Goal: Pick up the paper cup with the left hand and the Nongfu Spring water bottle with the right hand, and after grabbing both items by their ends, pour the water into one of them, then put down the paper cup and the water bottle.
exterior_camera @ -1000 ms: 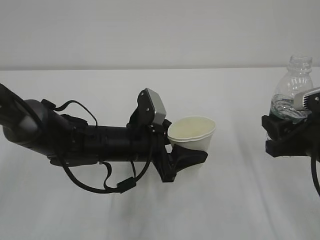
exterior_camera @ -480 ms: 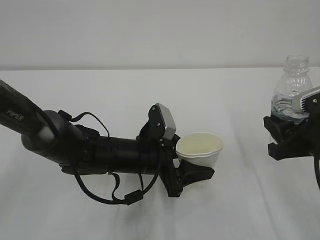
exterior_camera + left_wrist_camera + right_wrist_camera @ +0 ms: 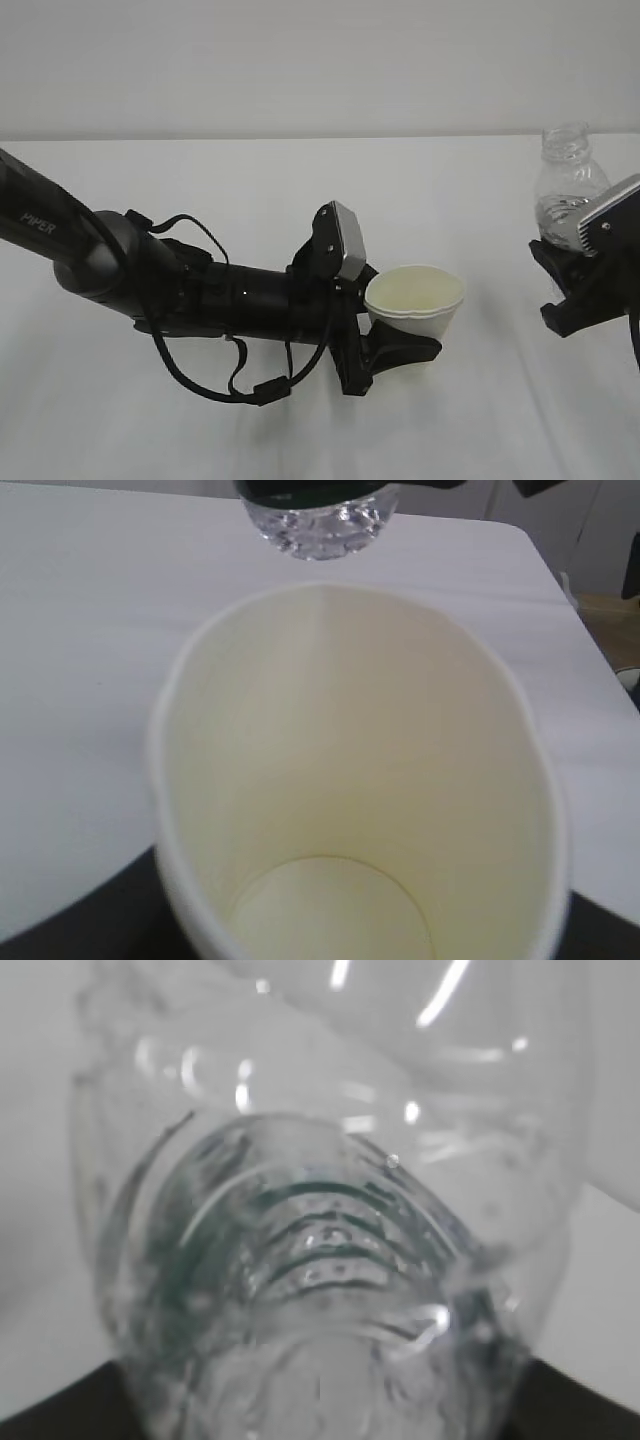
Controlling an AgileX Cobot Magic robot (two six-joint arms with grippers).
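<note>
Above the table point(image 3: 300, 440), paper cup point(image 3: 414, 305) mouth-up, bottle point(image 3: 566, 190) neck seemingly tilted left

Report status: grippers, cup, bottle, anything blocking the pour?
Left gripper shut on paper cup, cup empty. Right gripper shut on water bottle, tilted slightly toward cup, not pouring yet. Gap between them clear.

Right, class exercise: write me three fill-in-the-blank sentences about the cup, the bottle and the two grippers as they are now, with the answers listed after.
1. The left hand is closed around the paper ____.
2. Seen from the left wrist view, the paper cup is ____ inside, holding no liquid.
3. The Nongfu Spring water bottle, held by the right hand, has no ____ on its mouth.

Missing words: cup; empty; cap
</note>
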